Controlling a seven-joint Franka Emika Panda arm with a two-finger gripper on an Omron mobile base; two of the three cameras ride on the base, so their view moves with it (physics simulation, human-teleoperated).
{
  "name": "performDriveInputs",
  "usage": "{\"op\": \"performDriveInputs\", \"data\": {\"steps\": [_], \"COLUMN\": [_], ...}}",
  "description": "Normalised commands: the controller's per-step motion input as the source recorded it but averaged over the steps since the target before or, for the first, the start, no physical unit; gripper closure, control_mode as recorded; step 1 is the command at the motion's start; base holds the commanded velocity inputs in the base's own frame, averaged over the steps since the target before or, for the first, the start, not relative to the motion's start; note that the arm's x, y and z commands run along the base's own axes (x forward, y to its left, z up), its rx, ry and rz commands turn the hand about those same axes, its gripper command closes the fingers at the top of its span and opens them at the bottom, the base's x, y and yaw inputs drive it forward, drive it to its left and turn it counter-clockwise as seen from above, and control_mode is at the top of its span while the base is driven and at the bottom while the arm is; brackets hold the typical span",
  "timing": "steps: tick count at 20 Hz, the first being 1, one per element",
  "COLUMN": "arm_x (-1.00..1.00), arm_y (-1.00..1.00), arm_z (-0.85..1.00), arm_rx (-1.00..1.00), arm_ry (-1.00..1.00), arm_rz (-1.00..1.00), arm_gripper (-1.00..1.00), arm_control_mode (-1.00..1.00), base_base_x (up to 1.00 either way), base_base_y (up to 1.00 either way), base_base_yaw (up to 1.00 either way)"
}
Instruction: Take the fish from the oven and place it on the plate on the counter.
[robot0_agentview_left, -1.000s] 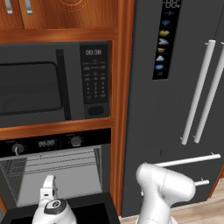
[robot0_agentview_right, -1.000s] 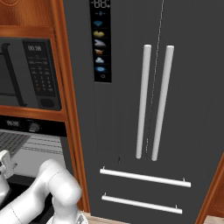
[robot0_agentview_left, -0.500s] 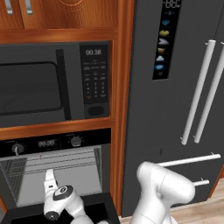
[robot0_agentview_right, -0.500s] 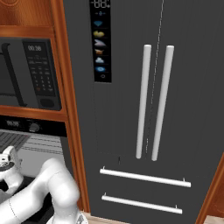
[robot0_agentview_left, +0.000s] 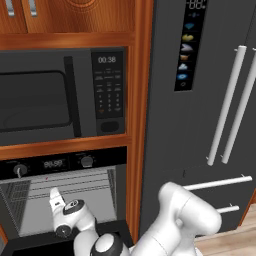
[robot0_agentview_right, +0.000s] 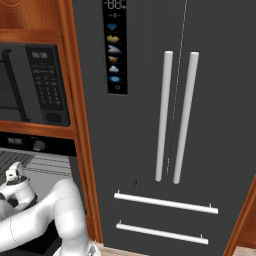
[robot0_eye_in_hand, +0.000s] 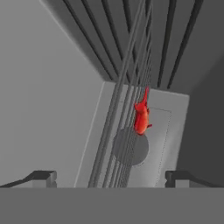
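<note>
**Pincer wide at the oven mouth, fish lying inside**

The oven (robot0_agentview_left: 65, 200) stands open below the microwave (robot0_agentview_left: 60, 95), with its two knobs and a small display on the black strip above the cavity. The white arm reaches from below into the opening, and the pincer (robot0_eye_in_hand: 111, 177) points into the grey interior. In the hand view its two dark fingertips (robot0_eye_in_hand: 43, 177) stand far apart at the bottom corners, with nothing between them: the pincer is wide and holds nothing.

The fish (robot0_eye_in_hand: 141, 116), small and red-orange, lies deeper in the oven beyond the fingertips, well apart from them. It rests on the wire rack, its tail pointing away from the camera, with the grey rack wires (robot0_eye_in_hand: 127, 100) crossing the hand view.

To the right of the oven column stands a dark fridge (robot0_agentview_right: 165, 125) with two long silver handles.
</note>
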Motion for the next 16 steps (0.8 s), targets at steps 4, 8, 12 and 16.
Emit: {"op": "performDriveInputs", "data": {"steps": [4, 8, 12, 16], "arm_x": [0.13, 0.4, 0.53, 0.52], "arm_y": [0.25, 0.14, 0.0, 0.0], "arm_z": [-0.5, -0.5, -0.55, -0.61], "arm_rx": [-0.13, -0.12, -0.08, -0.08], "arm_ry": [0.0, 0.0, 0.0, -0.02], "arm_rz": [0.0, 0.0, 0.0, 0.0], "arm_gripper": [-1.0, -1.0, -1.0, -1.0], "arm_control_mode": [-1.0, -1.0, -1.0, -1.0], "base_base_x": [0.0, 0.0, 0.0, 0.0], "base_base_y": [0.0, 0.0, 0.0, 0.0], "base_base_yaw": [0.0, 0.0, 0.0, 0.0]}}
